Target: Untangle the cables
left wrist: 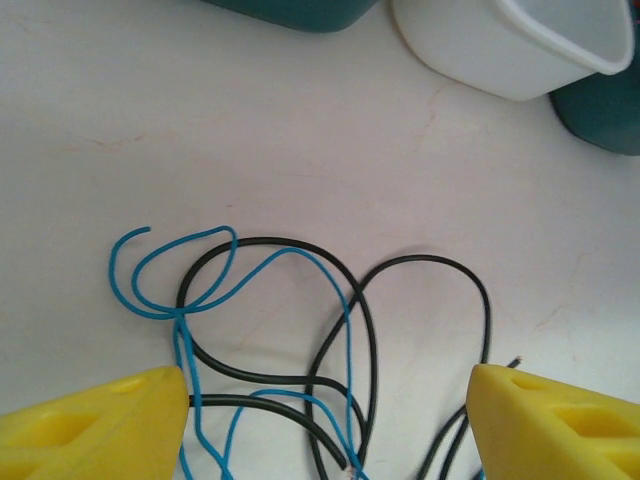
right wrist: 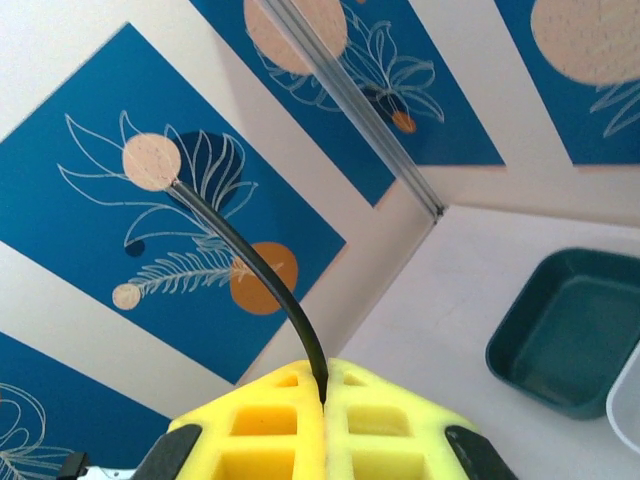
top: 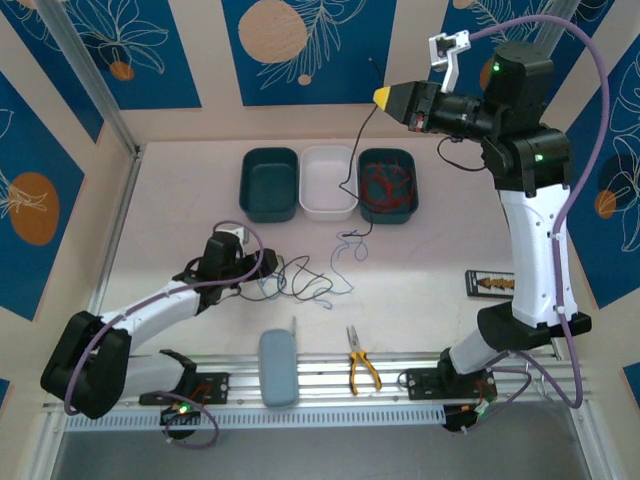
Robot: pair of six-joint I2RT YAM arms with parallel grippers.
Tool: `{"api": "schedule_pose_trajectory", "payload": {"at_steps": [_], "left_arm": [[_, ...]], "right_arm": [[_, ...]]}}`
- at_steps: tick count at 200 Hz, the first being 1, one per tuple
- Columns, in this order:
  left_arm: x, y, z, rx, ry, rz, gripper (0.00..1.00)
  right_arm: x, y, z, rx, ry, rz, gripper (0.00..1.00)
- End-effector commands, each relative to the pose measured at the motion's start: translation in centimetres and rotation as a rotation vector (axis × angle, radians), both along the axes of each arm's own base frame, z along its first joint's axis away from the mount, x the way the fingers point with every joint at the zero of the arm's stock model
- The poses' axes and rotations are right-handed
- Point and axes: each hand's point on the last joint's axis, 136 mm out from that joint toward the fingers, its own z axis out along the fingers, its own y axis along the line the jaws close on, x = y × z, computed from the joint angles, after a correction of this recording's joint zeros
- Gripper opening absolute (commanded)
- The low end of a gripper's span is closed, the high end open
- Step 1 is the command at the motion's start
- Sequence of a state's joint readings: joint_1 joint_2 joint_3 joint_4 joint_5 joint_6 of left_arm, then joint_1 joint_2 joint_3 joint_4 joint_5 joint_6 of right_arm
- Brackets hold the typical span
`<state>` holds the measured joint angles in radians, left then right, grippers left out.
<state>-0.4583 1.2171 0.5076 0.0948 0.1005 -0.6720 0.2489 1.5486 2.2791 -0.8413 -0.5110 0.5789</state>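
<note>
- Cables [top: 300,280]: a loose tangle of thin black and light-blue strands on the pale table, in front of three trays and just right of the left arm's wrist.
- Left gripper [left wrist: 325,395]: low over the tangle, yellow fingers well apart, with black and blue loops on the table between them.
- Right gripper [right wrist: 324,375]: raised high above the trays, yellow fingers pressed together on a black cable [top: 358,150].
- From that grip the black cable hangs down across the white tray [top: 310,160] and ends on the table near the tangle.
- Red cables [top: 385,185]: bunched inside the right teal tray [top: 410,165].
- Left teal tray [top: 268,185]: touching the white one.
- Near edge: yellow-handled pliers [top: 360,365] and a grey-blue case [top: 279,367] by the rail.
</note>
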Motion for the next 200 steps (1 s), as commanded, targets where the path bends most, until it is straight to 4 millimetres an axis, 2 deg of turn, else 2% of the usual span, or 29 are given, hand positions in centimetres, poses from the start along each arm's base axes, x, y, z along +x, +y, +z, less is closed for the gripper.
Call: {"api": "schedule_pose_trajectory", "payload": {"at_steps": [1, 21, 45, 96, 141, 160, 186, 200], "left_arm": [[0.6, -1.0, 2.7, -0.05, -0.074, -0.047, 0.73], [0.7, -1.3, 3.7, -0.072, -0.099, -0.059, 0.74], [0.7, -1.3, 3.8, -0.074, -0.101, -0.057, 0.74], [0.5, -1.0, 3.0, -0.07, -0.083, -0.04, 0.75], [0.2, -0.6, 2.9, -0.056, -0.079, -0.032, 0.76], [0.1, -0.4, 2.9, -0.05, -0.082, -0.024, 0.78], [0.1, -0.2, 3.0, -0.042, -0.082, -0.017, 0.83], [0.1, -0.1, 3.0, -0.04, -0.085, -0.013, 0.86]], "right_arm": [[0.3, 0.7, -3.2, -0.008, 0.132, 0.049, 0.0], [1.3, 1.0, -7.2, -0.03, 0.252, 0.054, 0.0], [1.8, 1.3, -11.7, -0.045, 0.384, 0.059, 0.0], [1.4, 1.0, -16.9, -0.106, 0.511, 0.032, 0.0], [0.7, 0.9, -18.1, -0.154, 0.55, 0.049, 0.0], [0.4, 0.6, -17.3, -0.174, 0.525, 0.039, 0.0], [0.1, -0.1, -15.0, -0.201, 0.447, 0.012, 0.0], [0.2, -0.5, -14.6, -0.227, 0.428, -0.008, 0.0]]}}
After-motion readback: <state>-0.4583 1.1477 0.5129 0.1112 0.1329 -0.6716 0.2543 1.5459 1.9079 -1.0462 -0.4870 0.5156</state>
